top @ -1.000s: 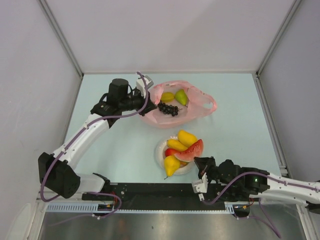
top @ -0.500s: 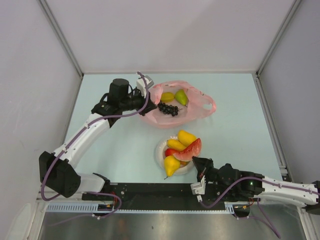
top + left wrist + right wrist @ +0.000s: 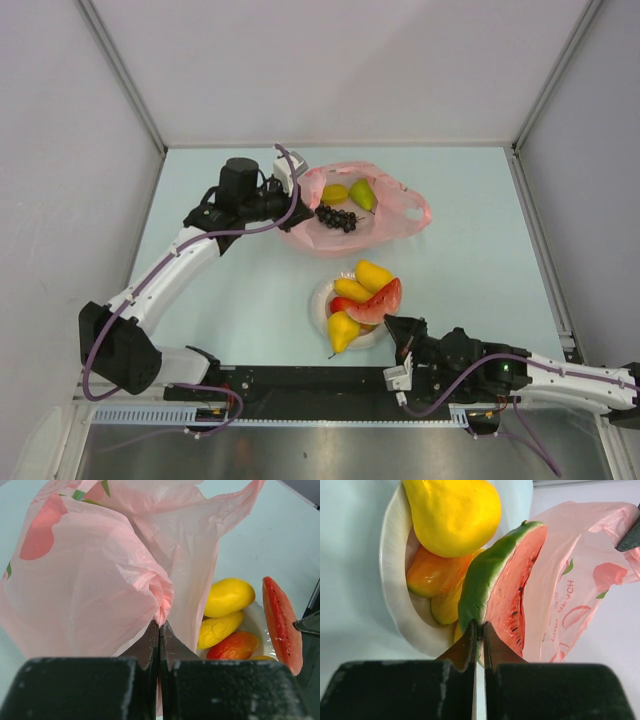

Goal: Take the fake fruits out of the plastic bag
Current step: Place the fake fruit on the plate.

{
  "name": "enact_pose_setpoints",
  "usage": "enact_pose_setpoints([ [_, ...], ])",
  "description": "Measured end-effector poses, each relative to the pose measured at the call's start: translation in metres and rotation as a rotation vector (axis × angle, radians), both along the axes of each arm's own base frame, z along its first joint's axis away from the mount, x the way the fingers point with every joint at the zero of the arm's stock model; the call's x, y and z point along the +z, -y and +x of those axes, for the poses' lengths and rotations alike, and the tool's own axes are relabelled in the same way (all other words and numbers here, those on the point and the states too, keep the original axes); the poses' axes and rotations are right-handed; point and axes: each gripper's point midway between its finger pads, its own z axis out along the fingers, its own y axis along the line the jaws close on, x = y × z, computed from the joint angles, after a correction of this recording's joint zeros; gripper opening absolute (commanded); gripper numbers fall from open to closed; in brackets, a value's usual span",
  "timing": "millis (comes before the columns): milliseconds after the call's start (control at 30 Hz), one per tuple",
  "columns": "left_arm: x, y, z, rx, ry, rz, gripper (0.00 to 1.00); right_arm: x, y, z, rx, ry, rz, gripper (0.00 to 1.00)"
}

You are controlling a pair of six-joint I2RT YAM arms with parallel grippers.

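Top external, plastic bag (image 3: 405, 208): pink and crumpled, lying on the far half of the surface (image 3: 230, 290), with fruit visible inside.
Top external, bag contents: dark grape bunch (image 3: 337, 217), green pear (image 3: 363, 194) and one yellow fruit (image 3: 336, 193). By this count, three pieces are left to take out.
Top external, left fingers (image 3: 296, 198): at the bag's left rim, probably anchoring it and keeping the mouth spread for access.
Top external, plate (image 3: 320, 300): white and round, near the arm bases and apart from the bag. It evidently serves as the drop-off point.
Top external, plate contents: yellow pear (image 3: 342, 330), two mango-like pieces (image 3: 373, 273), a reddish-orange piece (image 3: 343, 303), and a watermelon slice (image 3: 383, 298) uppermost.
Top external, right fingers (image 3: 397, 327): at the slice's near end, beside the plate's near rim.
Left wrist, left fingers (image 3: 149, 645): clenched on a gathered fold of pink film (image 3: 90, 580). No fruit is held.
Left wrist, beyond the fold: the plate's mango-like pieces (image 3: 229, 596) and the slice (image 3: 281, 622).
Right wrist, right fingers (image 3: 465, 647): clenched on the rind tip of the slice (image 3: 510, 590).
Right wrist, slice attitude: on edge, red face toward the bag and rind against the heap. It is judged to be in mid-placement and not yet let go.
Right wrist, plate (image 3: 395, 595): crowded. The yellow pear (image 3: 452, 515) sits at the rim, so the slice may slide once freed.
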Motion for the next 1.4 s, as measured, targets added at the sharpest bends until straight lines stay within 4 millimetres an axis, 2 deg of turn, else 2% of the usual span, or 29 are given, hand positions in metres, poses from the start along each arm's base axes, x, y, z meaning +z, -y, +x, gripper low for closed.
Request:
enact_pose_setpoints([
  [367, -0.005, -0.001, -0.001, 0.002, -0.009, 0.005, 0.00, -0.002, -0.001, -0.001, 0.001, -0.011, 0.003, 0.00],
  [633, -0.006, -0.001, -0.001, 0.003, -0.011, 0.005, 0.00, -0.028, -0.001, -0.004, 0.013, -0.051, -0.111, 0.05],
  [733, -0.006, -0.001, 0.000, 0.004, -0.011, 0.004, 0.00, -0.038, 0.000, -0.005, 0.011, -0.072, -0.155, 0.13],
  [767, -0.006, -0.001, 0.000, 0.005, -0.011, 0.003, 0.00, -0.040, 0.000, -0.005, 0.011, -0.074, -0.162, 0.22],
  [867, -0.006, -0.001, 0.000, 0.008, -0.012, -0.001, 0.00, -0.042, 0.001, -0.005, 0.009, -0.082, -0.168, 0.36],
  [967, -0.007, -0.002, 0.000, 0.010, -0.016, -0.001, 0.00, -0.043, 0.001, -0.006, 0.005, -0.092, -0.168, 0.48],
  [1067, -0.008, -0.002, 0.000, 0.012, -0.020, -0.002, 0.00, -0.040, 0.001, -0.006, 0.003, -0.094, -0.152, 0.57],
  [1233, -0.007, -0.001, 0.001, 0.012, -0.017, -0.009, 0.00, -0.024, 0.002, -0.006, 0.008, -0.081, -0.086, 0.57],
  [1333, -0.006, -0.001, 0.001, 0.012, -0.014, -0.011, 0.00, -0.024, 0.010, -0.008, 0.006, -0.088, -0.115, 0.59],
  [1400, -0.006, -0.001, 0.001, 0.012, -0.014, -0.011, 0.00, -0.027, 0.017, -0.009, 0.000, -0.097, -0.144, 0.64],
])
